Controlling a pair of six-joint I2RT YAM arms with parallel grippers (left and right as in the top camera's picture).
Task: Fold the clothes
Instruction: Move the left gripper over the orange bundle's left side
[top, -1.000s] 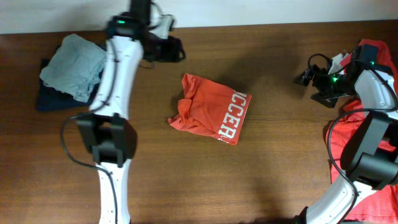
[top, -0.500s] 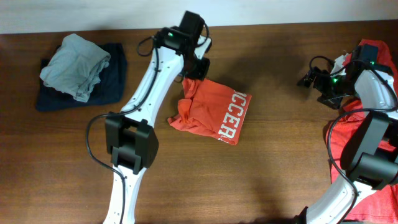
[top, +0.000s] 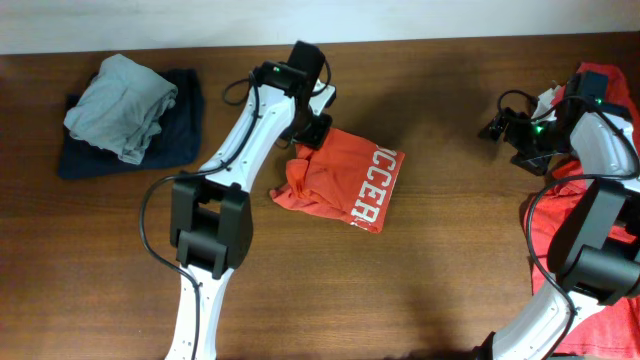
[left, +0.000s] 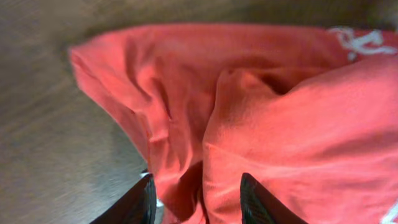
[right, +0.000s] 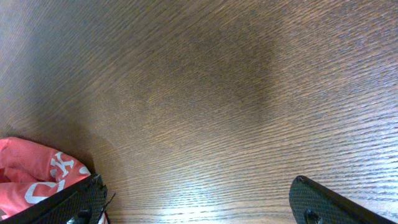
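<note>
Orange-red T-shirt (top: 340, 178), loosely folded, white CCER lettering, at the counter (top: 420, 280) middle, left wrist view alone shows left gripper (left: 198, 196) jaws apart astride a rumpled fold, right gripper (right: 199, 202) jaws wide apart over wood.

Grey garment (top: 120, 102) lies atop navy garment (top: 186, 135).

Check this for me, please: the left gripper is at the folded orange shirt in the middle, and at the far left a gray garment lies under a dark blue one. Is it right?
Not quite. The gray garment lies on top of the dark blue one, not under it; the overhead view shows this. The rest holds: the left gripper is at the folded orange shirt in the middle.
</note>
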